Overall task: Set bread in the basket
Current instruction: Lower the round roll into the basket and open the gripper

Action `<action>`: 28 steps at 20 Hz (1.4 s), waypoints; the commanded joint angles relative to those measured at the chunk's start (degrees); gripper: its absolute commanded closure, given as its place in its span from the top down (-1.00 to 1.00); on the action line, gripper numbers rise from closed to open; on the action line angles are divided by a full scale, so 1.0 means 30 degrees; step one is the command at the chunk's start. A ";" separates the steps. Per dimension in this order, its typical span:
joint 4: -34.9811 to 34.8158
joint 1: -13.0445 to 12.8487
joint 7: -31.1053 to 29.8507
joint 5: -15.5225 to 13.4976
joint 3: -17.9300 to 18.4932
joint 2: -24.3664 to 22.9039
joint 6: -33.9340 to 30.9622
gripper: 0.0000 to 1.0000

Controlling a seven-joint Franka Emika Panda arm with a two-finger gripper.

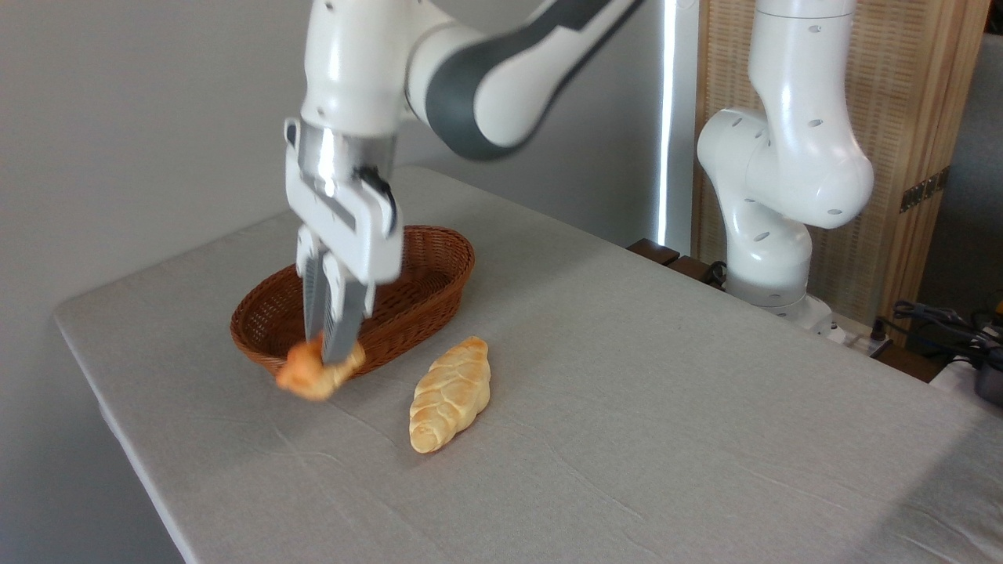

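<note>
the fingers (317, 294) are pinched together on the bread (317, 374), which hangs from their tips, so the gripper (333, 356) is clamped on the small orange-golden bun. the picture is a little blurred around the bun, so i cannot tell whether it is clear of the table or just brushing it. it sits in front of the near rim of the basket (439, 251), overlapping that rim in the picture, and looks to be outside the basket, not over its hollow.

as a judgement, the task is roughly at its middle: the bun is picked and held, which is the first part done. what is left is to carry it over the rim, bring it down into the basket, let go, and draw the arm away. nothing is inside the basket as far as the visible part shows; the gripper hides some of the interior.

just to the right of the bun, lying flat on the grey table (666, 407) and apart from both bun and basket, is a pale braided loaf (450, 394), not the one being moved.

counted: one bun, one basket, one braided loaf, one gripper with two fingers, one table. the arm's white base (772, 258) stands at the far right edge of the table.
</note>
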 commanded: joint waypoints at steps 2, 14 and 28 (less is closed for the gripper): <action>0.0054 -0.0052 -0.2918 -0.0300 -0.2639 -0.0065 -0.0411 -0.15; 0.0609 -0.0052 -0.4239 -0.0300 -0.3990 0.1400 -0.0293 1.00; 0.3012 0.0270 -0.2780 0.1224 0.0368 0.1020 -0.6856 1.00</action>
